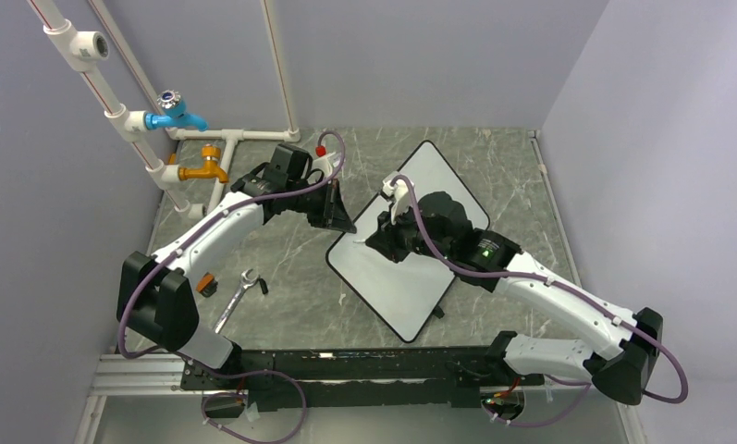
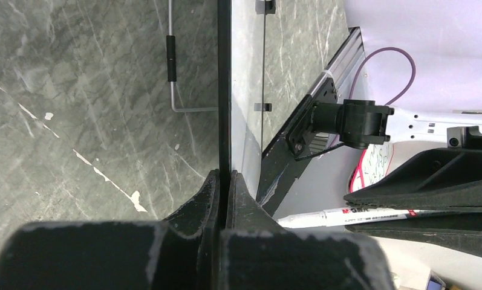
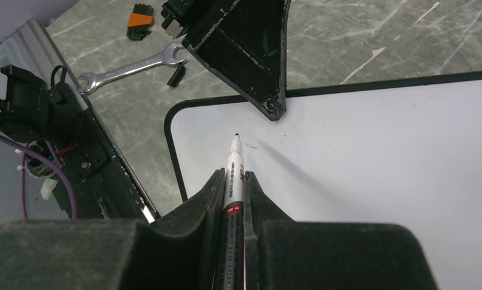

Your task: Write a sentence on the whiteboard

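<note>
The right gripper [image 3: 233, 175] is clamping a white marker [image 3: 233, 205] between its closed fingers, the barrel running forward along the jaws and the uncapped black tip pointing at the whiteboard [image 1: 411, 277] close to one rounded corner. Whether the tip is touching the surface cannot be told, though a tiny dark mark is showing just beside it. The left gripper [image 2: 224, 176] is pinching the board's thin black rim, its two fingers shut on the edge near that same corner, so the two grippers are standing near each other. The whiteboard is raised over the grey marbled table [image 1: 290, 268], turned diagonally, a little right of centre and between the two arms, with the right arm reaching over it from the near right. Farther to the left, a silver wrench [image 1: 237, 298] is resting on the table beside a small orange and black piece [image 1: 205, 284]. At the back left, a blue tap [image 1: 175, 113] and a brass tap [image 1: 207, 169] are sticking out from white pipes.
</note>
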`<state>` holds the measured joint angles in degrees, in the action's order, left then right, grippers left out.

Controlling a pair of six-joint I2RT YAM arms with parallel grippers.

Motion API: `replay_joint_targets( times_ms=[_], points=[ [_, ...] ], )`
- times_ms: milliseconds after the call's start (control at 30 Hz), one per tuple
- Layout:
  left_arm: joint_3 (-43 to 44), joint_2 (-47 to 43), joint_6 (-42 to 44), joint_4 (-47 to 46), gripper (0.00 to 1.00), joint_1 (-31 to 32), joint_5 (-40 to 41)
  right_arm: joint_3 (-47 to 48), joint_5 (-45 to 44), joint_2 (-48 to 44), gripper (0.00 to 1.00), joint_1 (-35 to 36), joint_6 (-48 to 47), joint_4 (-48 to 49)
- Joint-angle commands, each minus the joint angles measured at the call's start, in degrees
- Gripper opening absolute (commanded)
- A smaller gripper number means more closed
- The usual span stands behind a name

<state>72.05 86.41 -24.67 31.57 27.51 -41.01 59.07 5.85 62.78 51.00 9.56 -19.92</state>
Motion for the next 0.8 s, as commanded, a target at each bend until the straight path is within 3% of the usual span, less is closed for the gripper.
replay_joint_targets(
  times_ms=[0, 767],
  points=[
    [2.5, -2.6, 1.9, -2.0, 0.00, 1.2, 0.4, 1.2, -1.5, 1.2, 0.00, 0.7, 0.1, 3.0],
    [2.8, -2.6, 2.6, -1.9, 0.00, 1.7, 0.6, -3.0, -3.0, 2.1, 0.00, 1.7, 1.6, 2.2]
  ],
)
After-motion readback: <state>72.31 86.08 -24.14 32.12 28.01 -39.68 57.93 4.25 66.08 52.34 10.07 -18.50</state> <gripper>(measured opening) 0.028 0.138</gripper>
